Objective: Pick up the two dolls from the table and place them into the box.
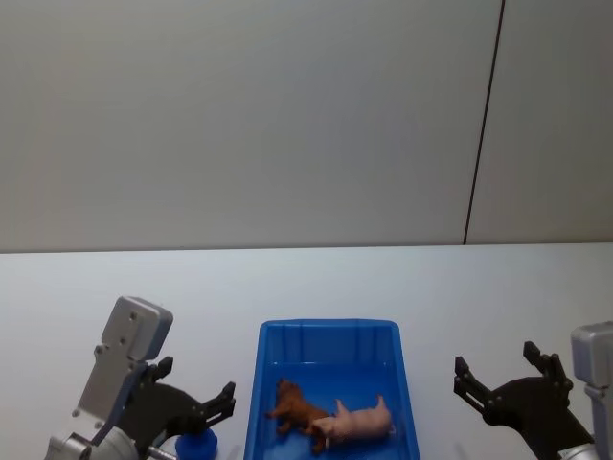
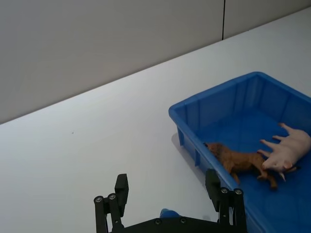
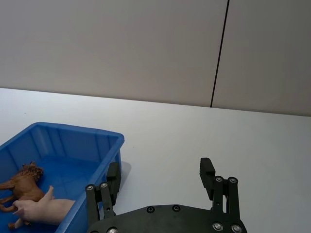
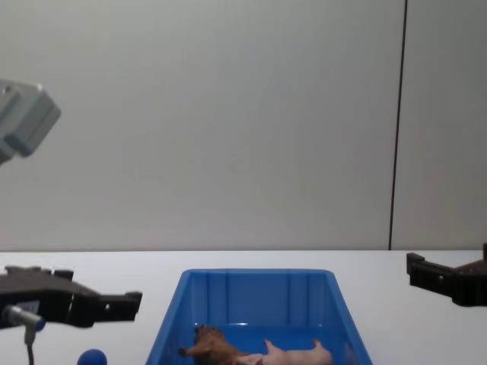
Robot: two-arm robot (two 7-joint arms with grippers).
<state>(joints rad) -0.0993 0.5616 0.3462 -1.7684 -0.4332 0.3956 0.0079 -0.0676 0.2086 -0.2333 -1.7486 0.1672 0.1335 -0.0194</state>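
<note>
Both dolls lie on their sides inside the blue box, touching each other. The brown lion is on the left and the pale pink pig on the right. In the left wrist view the lion and pig rest on the floor of the box. My left gripper hovers open and empty to the left of the box. My right gripper hangs open and empty to its right. From the chest, the lion and pig sit low in the box.
A small blue ball sits on the white table just under my left gripper, also seen as the ball from the chest. A plain grey wall stands behind the table.
</note>
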